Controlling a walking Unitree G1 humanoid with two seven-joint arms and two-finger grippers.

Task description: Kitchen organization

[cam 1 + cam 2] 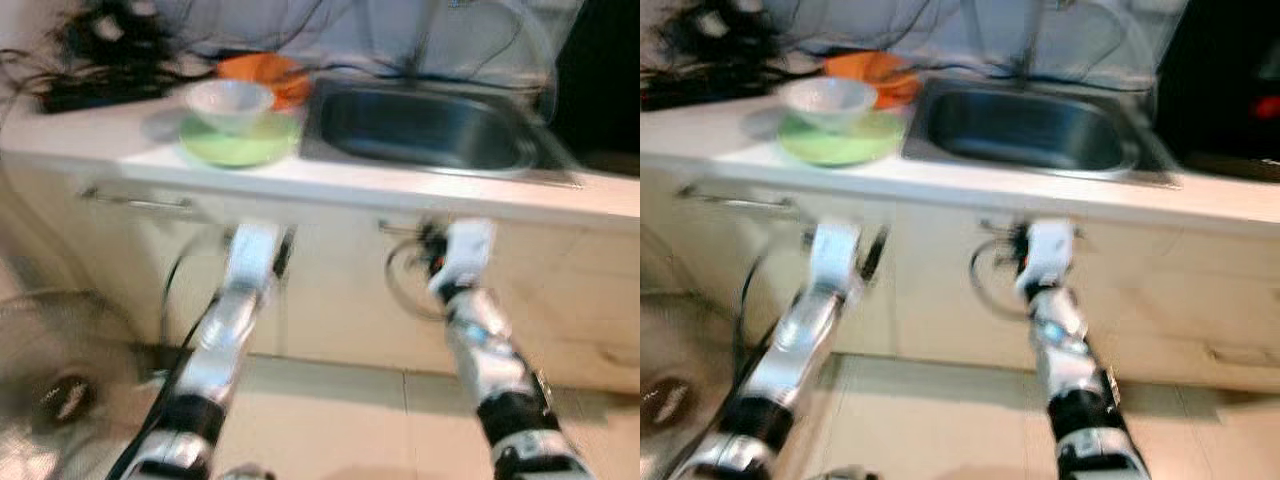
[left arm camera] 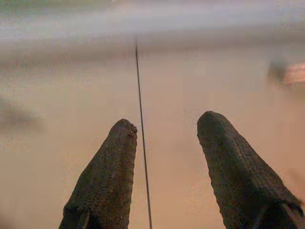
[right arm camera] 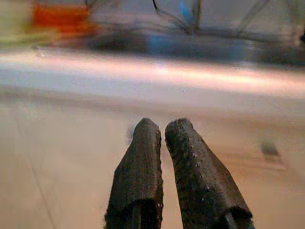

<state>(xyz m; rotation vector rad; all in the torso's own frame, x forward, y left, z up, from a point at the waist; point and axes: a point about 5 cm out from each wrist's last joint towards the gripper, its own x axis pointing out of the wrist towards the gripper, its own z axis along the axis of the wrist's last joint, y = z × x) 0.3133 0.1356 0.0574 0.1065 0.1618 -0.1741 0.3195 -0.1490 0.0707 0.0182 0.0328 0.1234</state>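
A white bowl [image 1: 230, 103] sits on a green plate [image 1: 240, 148] on the pale counter [image 1: 90, 140], left of the steel sink [image 1: 420, 130]. An orange dish [image 1: 268, 72] lies behind the bowl. Both silver arms are raised in front of the cabinet doors, below the counter edge. My left gripper [image 2: 164, 125] is open, its fingers [image 2: 112, 171] pointing at a cabinet seam with nothing between them. My right gripper [image 3: 162, 125] is shut and empty, pointing at the counter's front edge. The picture is blurred.
A tangle of black cables [image 1: 100, 50] lies at the counter's back left. A drawer handle [image 1: 135, 200] runs under the counter on the left. A floor fan [image 1: 55, 380] stands at the lower left. A dark appliance [image 1: 1230, 90] stands right of the sink.
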